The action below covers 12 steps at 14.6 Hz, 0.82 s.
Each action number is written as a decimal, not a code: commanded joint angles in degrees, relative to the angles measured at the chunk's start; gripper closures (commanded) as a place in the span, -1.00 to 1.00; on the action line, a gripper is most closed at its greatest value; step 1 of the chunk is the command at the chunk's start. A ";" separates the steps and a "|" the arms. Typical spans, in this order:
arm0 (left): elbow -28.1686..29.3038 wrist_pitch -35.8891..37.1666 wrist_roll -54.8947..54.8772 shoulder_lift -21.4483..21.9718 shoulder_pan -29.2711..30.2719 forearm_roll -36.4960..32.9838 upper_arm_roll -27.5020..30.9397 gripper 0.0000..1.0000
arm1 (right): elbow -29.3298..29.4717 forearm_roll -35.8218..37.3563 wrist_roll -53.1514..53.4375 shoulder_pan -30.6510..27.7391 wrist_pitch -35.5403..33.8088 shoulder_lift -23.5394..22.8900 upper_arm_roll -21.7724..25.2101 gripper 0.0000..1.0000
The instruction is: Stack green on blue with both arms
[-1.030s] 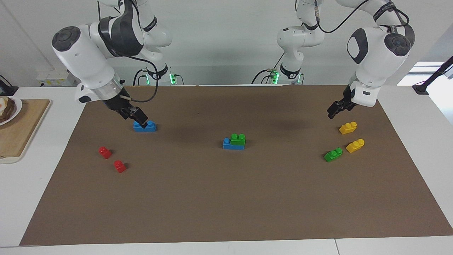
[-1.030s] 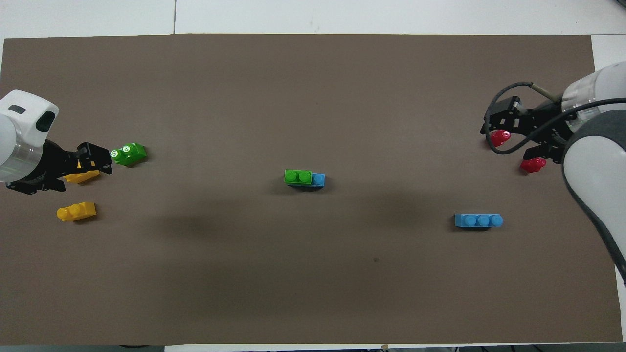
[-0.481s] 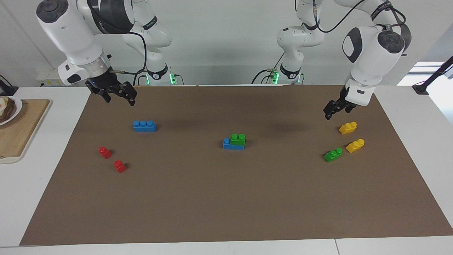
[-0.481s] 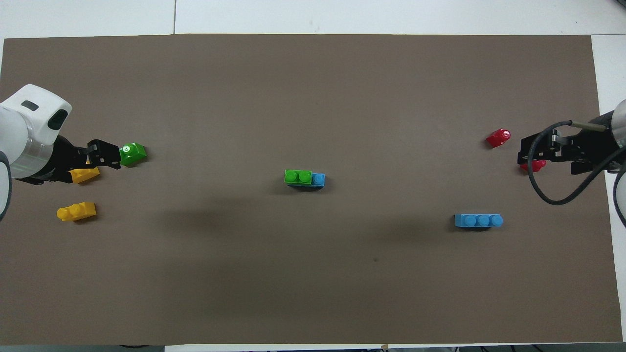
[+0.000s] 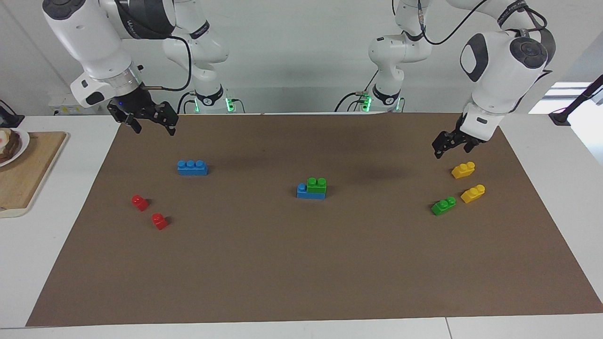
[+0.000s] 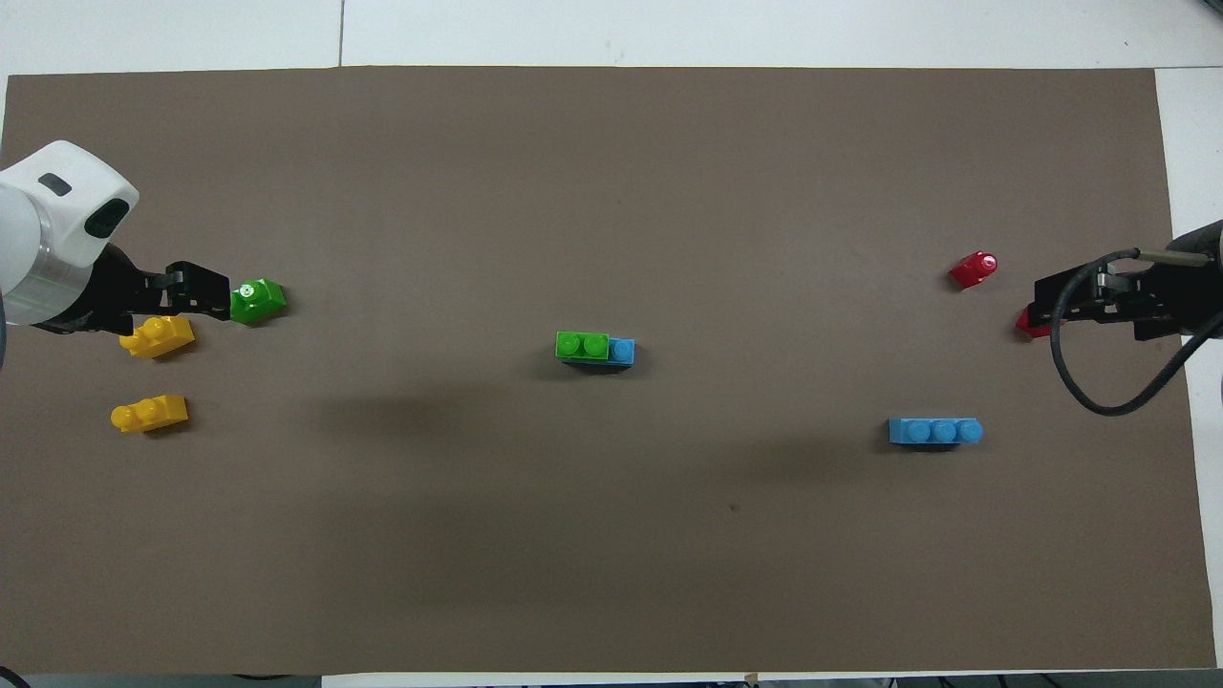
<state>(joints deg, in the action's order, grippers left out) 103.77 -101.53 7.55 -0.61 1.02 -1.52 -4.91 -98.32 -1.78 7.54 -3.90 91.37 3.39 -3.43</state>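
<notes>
In the middle of the brown mat, a green brick (image 5: 316,184) (image 6: 582,345) sits on a blue brick (image 5: 306,192) (image 6: 622,352), whose one stud stays bare. A second blue brick (image 5: 192,167) (image 6: 934,432) lies alone toward the right arm's end. A second green brick (image 5: 443,205) (image 6: 258,300) lies toward the left arm's end. My right gripper (image 5: 153,128) (image 6: 1051,308) hangs open and empty high above the mat near the red bricks. My left gripper (image 5: 442,149) (image 6: 212,290) hangs open and empty over the mat by the yellow bricks.
Two yellow bricks (image 5: 463,170) (image 5: 472,193) lie beside the loose green one. Two red bricks (image 5: 139,202) (image 5: 159,221) lie farther from the robots than the loose blue brick. A wooden board (image 5: 28,174) with a plate (image 5: 16,148) stands off the mat (image 5: 301,263) at the right arm's end.
My right gripper has risen from above the red bricks and drawn back toward the robots, leaving the bricks in place. The left gripper has shifted only slightly.
</notes>
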 commanded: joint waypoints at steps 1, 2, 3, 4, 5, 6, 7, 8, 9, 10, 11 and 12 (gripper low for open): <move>-2.17 2.21 -3.24 -0.97 -0.41 -0.94 0.43 -1.00 | -0.11 2.04 -1.30 -0.76 -0.41 0.66 -0.52 -1.00; -2.70 2.73 -3.42 -1.32 -0.41 -0.94 0.43 -1.00 | -0.11 2.04 -1.30 -0.76 -0.32 0.66 -0.43 -1.00; -3.31 4.13 -3.51 -1.67 -0.49 -0.86 0.43 -1.00 | -0.11 2.13 -1.30 -0.76 -0.32 0.66 -0.43 -1.00; -2.88 3.80 -3.51 -1.50 -0.58 -0.85 0.43 -1.00 | -0.11 2.39 -1.30 -0.76 -0.41 0.66 -0.43 -1.00; -3.40 3.01 -3.42 -1.58 -0.67 -0.77 0.43 -1.00 | -0.11 2.57 -1.30 -0.76 -0.58 0.66 -0.43 -1.00; -4.01 2.74 -3.51 -1.59 -0.58 -0.85 0.43 -1.00 | -0.11 2.66 -1.30 -0.76 -0.50 0.66 -0.43 -1.00; -5.15 3.52 -3.68 -1.59 -0.58 -0.85 0.34 -1.00 | -0.11 2.66 -1.30 -0.76 -0.50 0.66 -0.43 -1.00; -5.42 3.44 -3.94 -1.59 -0.67 -0.85 0.43 -1.00 | -0.11 2.66 -1.21 -0.76 -0.41 0.66 -0.43 -1.00; -5.51 3.27 -4.03 -1.32 -0.84 -0.68 0.34 -1.00 | -0.11 2.66 -1.21 -0.76 -0.49 0.66 -0.43 -1.00; -5.69 3.09 -4.03 -0.97 -0.76 -0.33 0.25 -1.00 | -0.11 2.66 -1.21 -0.76 -0.50 0.66 -0.43 -1.00; -6.38 3.35 -4.03 -0.62 -0.67 0.80 0.25 -1.00 | -0.11 2.66 -1.29 -0.76 -0.58 0.66 -0.43 -1.00; -6.57 3.61 -4.03 -0.18 -0.76 1.16 0.34 -1.00 | -0.11 2.66 -1.21 -0.76 -0.50 0.66 -0.43 -1.00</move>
<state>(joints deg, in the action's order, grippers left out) 99.13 -99.81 4.29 -0.98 0.98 -1.13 -5.08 -98.32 -0.51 7.53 -3.90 91.37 3.39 -3.43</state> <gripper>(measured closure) 0.000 0.000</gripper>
